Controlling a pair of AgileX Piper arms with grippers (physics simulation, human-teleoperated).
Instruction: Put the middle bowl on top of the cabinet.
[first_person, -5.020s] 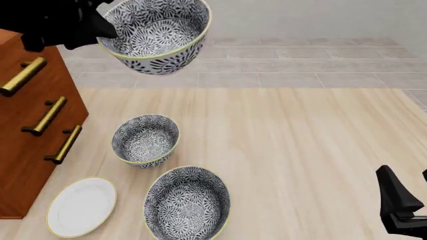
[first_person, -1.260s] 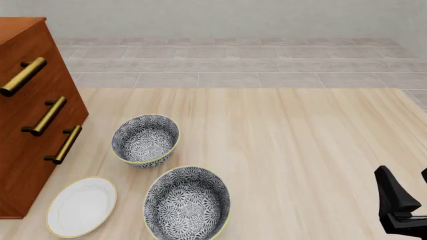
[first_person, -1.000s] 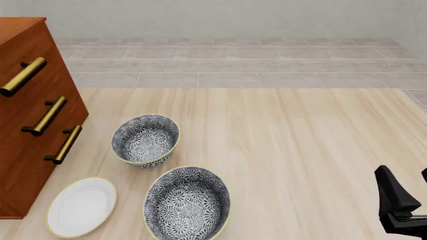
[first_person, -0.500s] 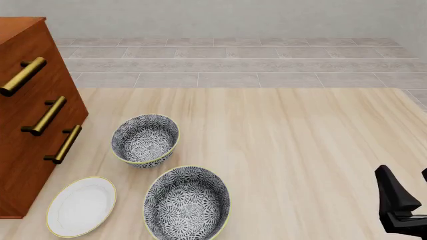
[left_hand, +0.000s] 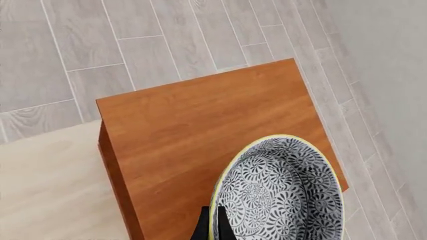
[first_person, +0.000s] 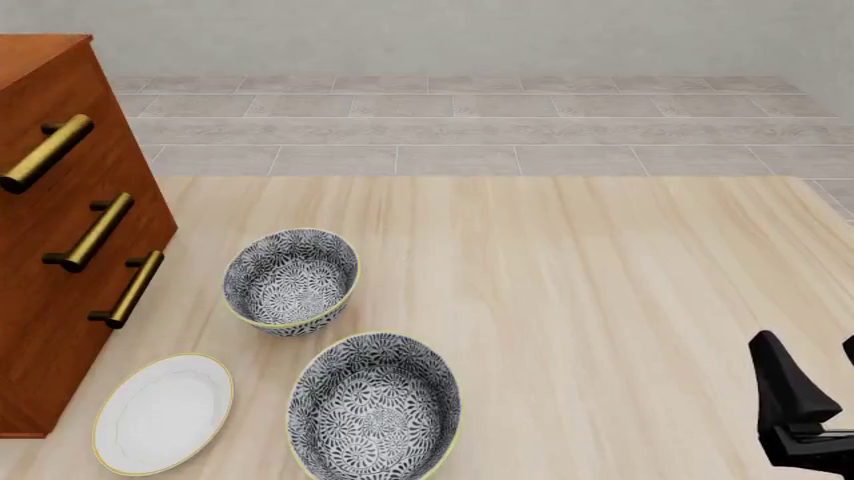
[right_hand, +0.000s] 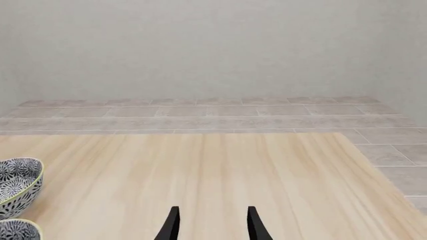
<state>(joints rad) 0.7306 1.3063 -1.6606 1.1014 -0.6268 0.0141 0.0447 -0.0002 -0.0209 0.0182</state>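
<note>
Three deep round ceramic bowls with dark grey-blue and white floral pattern and thin yellowish rims in all. Two sit on the light wooden table (first_person: 601, 300) in the front view: the farther bowl (first_person: 291, 281) and the nearer, larger-looking bowl (first_person: 375, 408) at the bottom edge, close together but not touching. The third, the middle bowl (left_hand: 279, 192), shows only in the left wrist view. One flat white plate with a yellow rim (first_person: 163, 413) lies near the foot of the cabinet, just left of the nearer bowl. One tall reddish-brown wooden drawer cabinet (first_person: 60, 250) stands at the table's left side, with three brass bar handles (first_person: 90, 232) on its front.

Left gripper (left_hand: 212, 227): only dark finger tips show in the left wrist view, close together on either side of the middle bowl's rim, clamped on it. The middle bowl is over the cabinet's flat top, opening up, covering the top's lower right part as seen in the left wrist view; whether its base touches the wood cannot be told. The left gripper is outside the front view.

Right gripper (right_hand: 211, 223): two dark fingers apart with bare table between them, holding and touching nothing. In the front view it sits at the bottom right corner, well apart from the bowls.

All three bowls are empty inside, only pattern visible. The plate has nothing on it. The cabinet's drawers are shut.
</note>
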